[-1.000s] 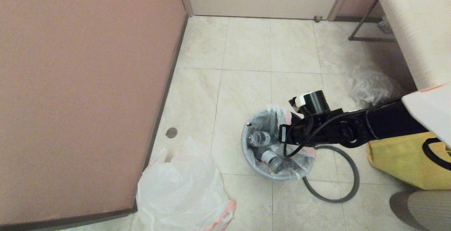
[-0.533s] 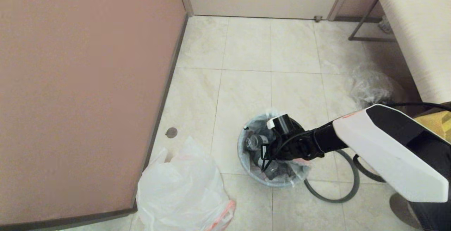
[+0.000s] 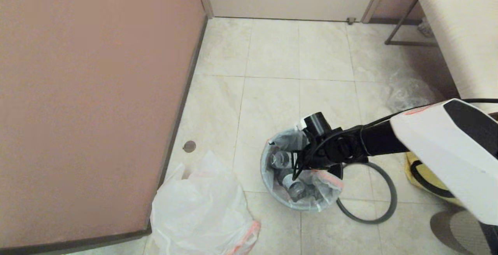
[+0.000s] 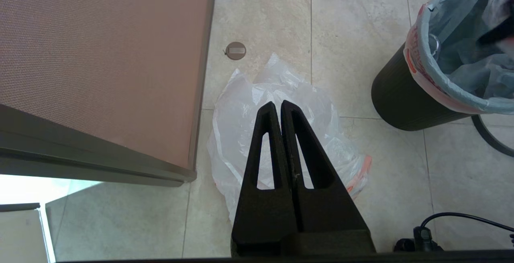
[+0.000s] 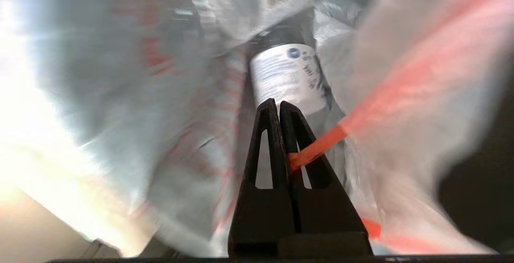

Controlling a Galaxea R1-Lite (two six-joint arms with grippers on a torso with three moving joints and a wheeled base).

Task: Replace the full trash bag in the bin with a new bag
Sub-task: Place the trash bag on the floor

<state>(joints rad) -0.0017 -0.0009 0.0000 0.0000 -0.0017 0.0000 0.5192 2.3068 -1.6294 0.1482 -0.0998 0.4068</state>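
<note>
Right claw [image 5: 280, 106] pinched on full trash bag's [image 3: 307, 177] orange drawstring [image 5: 317, 147], inside upright bin [image 4: 401, 102]; left claw [image 4: 278, 108] closed, empty.

One bin [image 3: 268, 177], one full trash bag [image 3: 325, 181], two bottles [image 3: 293, 185], one new bag [image 3: 198, 212]

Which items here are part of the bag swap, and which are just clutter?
Job: full trash bag; bin; grey hoop on the floor; new bag; right tool, shut on the full bag's orange band; left tool, shut above the new bag.

Clutter: yellow bag; clear crinkled bag.
</note>
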